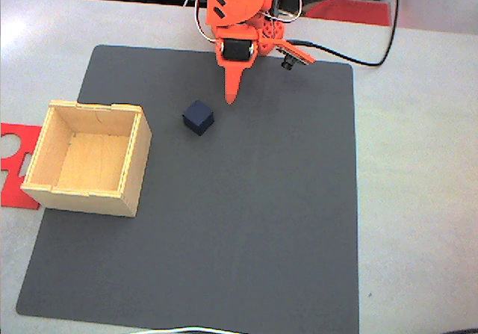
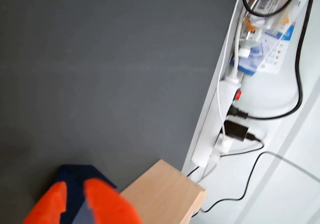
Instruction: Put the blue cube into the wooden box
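- Sitting at mat's (image 1: 246,222) left edge in fixed view: wooden box (image 1: 88,157), open top, partly over red plate (image 1: 15,162).
- Blue cube (image 1: 199,117) on mat, right of box, apart from it, nearer the far edge.
- Orange gripper (image 1: 231,99) w/ tips just beyond cube's right, by far edge; fingers (image 2: 102,199) narrow in wrist view, nothing held.

blurred fingertips (image 2: 102,201) hide blue cube (image 2: 75,176); wooden box (image 2: 165,191) cropped
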